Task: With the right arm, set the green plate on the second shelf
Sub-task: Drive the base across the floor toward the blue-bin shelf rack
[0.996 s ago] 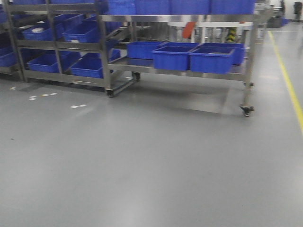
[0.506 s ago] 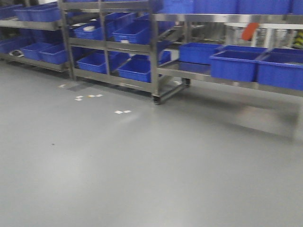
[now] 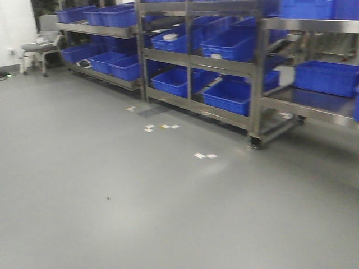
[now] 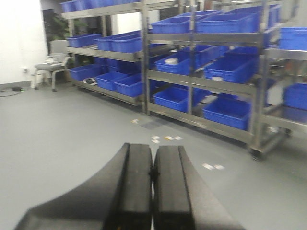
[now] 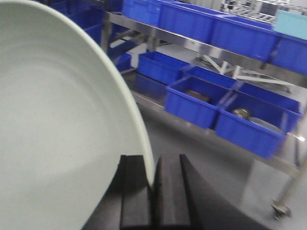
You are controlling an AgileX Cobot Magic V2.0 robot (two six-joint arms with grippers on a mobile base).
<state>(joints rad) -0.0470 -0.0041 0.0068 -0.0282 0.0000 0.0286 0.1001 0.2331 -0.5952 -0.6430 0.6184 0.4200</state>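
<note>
In the right wrist view the pale green plate (image 5: 62,120) fills the left half of the frame, standing on edge. My right gripper (image 5: 152,166) is shut on its rim, which is pinched between the two black fingers. In the left wrist view my left gripper (image 4: 153,150) is shut with nothing in it, held above the grey floor. Steel racks (image 3: 193,59) with several tiers stand ahead. I cannot tell which tier is the second shelf. Neither gripper shows in the front view.
Blue bins (image 3: 227,45) fill the rack tiers. The nearest rack's caster (image 3: 256,143) rests on the floor. A grey chair (image 3: 40,47) stands at the far left by the white wall. White floor markers (image 3: 162,127) lie before the racks. Low blue bins (image 5: 201,103) sit right of the plate.
The front view has swung left: the racks and the low trolley slid to the right of the frame, and the chair and white wall have come into view.
</note>
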